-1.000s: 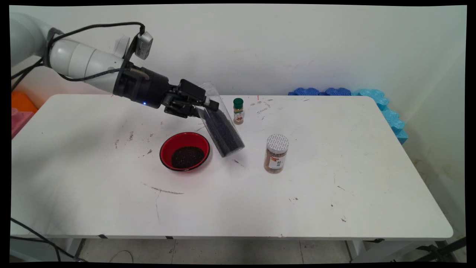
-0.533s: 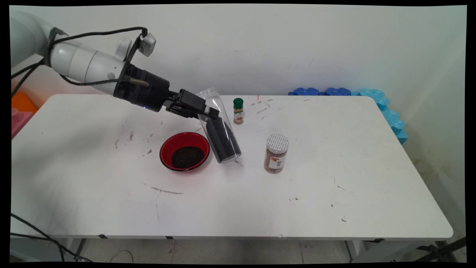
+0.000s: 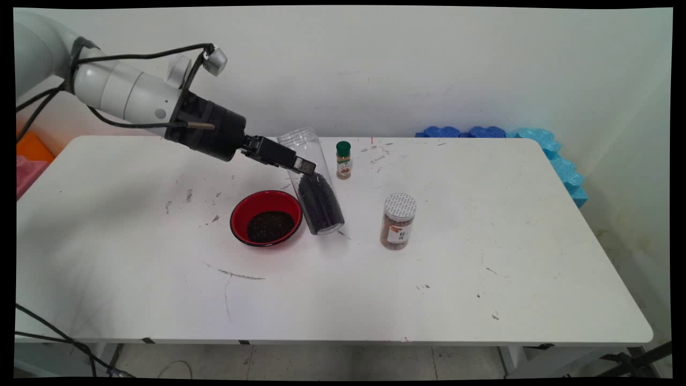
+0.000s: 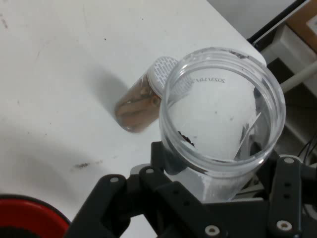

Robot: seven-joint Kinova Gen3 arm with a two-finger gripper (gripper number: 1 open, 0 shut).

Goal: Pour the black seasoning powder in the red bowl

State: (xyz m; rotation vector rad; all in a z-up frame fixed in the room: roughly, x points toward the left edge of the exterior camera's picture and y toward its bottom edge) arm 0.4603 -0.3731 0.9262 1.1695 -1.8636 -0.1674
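Clear plastic jar [image 3: 316,185], the only open container of its kind on the white table [image 3: 482,279], is clamped between the closed fingers of the black gripper [image 3: 300,165] and leans with its mouth toward the back edge, its base at or just above the tabletop near the middle; whether it touches the surface cannot be told. In the main view it is about two thirds full of dark grains. One red bowl [image 3: 266,217] sits just left of it, holding a layer of the same dark grains. Two capped jars stand apart: a small green-lidded spice bottle [image 3: 343,160] near the back edge, and a larger brown-filled jar with a white patterned lid [image 3: 399,221] to the right of the held jar. Part of the gripper is hidden behind the jar's wall. In the hand view, the jar's open rim [image 4: 223,111] fills the centre, the gripper linkage [image 4: 198,208] closed round it; the grains below are hard to make out. Beyond lies the white-lidded jar [image 4: 143,99], and a sliver of the bowl [image 4: 29,220] is cut off at the bottom left corner.
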